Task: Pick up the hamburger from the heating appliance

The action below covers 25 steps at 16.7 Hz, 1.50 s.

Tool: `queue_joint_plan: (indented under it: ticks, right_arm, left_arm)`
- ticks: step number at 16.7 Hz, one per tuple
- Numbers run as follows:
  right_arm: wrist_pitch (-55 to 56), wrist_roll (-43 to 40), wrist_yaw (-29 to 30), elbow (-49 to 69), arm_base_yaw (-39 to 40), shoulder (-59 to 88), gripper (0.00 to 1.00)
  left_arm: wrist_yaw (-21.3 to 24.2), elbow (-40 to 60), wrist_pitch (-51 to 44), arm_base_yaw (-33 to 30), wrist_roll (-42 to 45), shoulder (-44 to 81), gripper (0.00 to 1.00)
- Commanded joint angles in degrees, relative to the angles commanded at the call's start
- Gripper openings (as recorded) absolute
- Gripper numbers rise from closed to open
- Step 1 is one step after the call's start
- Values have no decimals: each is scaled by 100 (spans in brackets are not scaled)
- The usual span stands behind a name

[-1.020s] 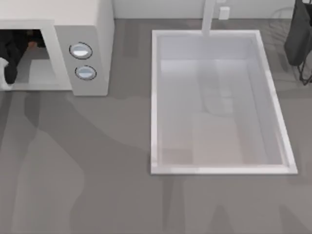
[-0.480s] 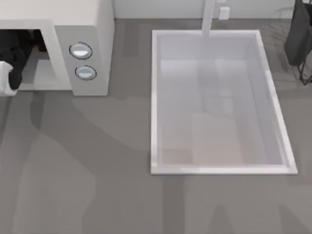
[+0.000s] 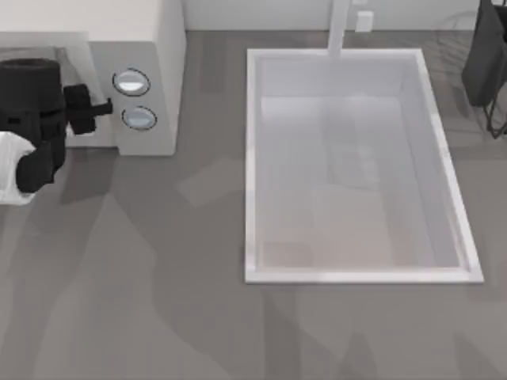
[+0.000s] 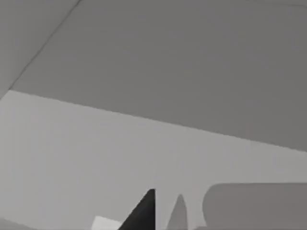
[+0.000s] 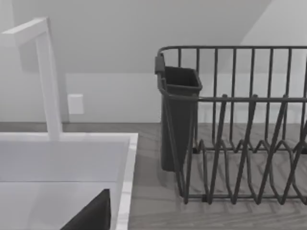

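The heating appliance is the white box at the table's back left, with two round knobs on its front panel. My left arm's black wrist hangs high in front of the appliance's cavity and covers the opening. The hamburger is hidden. One dark fingertip of the left gripper shows against plain grey and white surfaces in the left wrist view. My right arm stays out of the top view, in front of the sink and rack, and one of its dark fingertips shows over the sink's edge.
A big white sink basin takes up the middle and right of the table, with a white faucet at its back. A dark wire dish rack with a utensil cup stands right of the sink.
My left arm has drawn back out of the appliance's cavity and risen toward the camera, moving right. The orange item seen in the cavity a second ago is now covered.
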Motion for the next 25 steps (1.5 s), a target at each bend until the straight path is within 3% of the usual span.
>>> queue_joint_plan:
  ticks: [6, 15, 19, 25]
  right_arm:
    - [0, 0, 0, 0, 0, 0, 100]
    - [0, 0, 0, 0, 0, 0, 100]
    - [0, 0, 0, 0, 0, 0, 100]
    - [0, 0, 0, 0, 0, 0, 100]
  left_arm:
    - [-997, -1911, -827, -1045, -388, -2115, 0]
    - [-1141, -2196, -867, -1076, -422, -2204, 0]
    - [-1161, -2391, 18, -1137, -436, -1408, 0]
    - [-1132, -2939, 2548, -1194, -437, 280, 0]
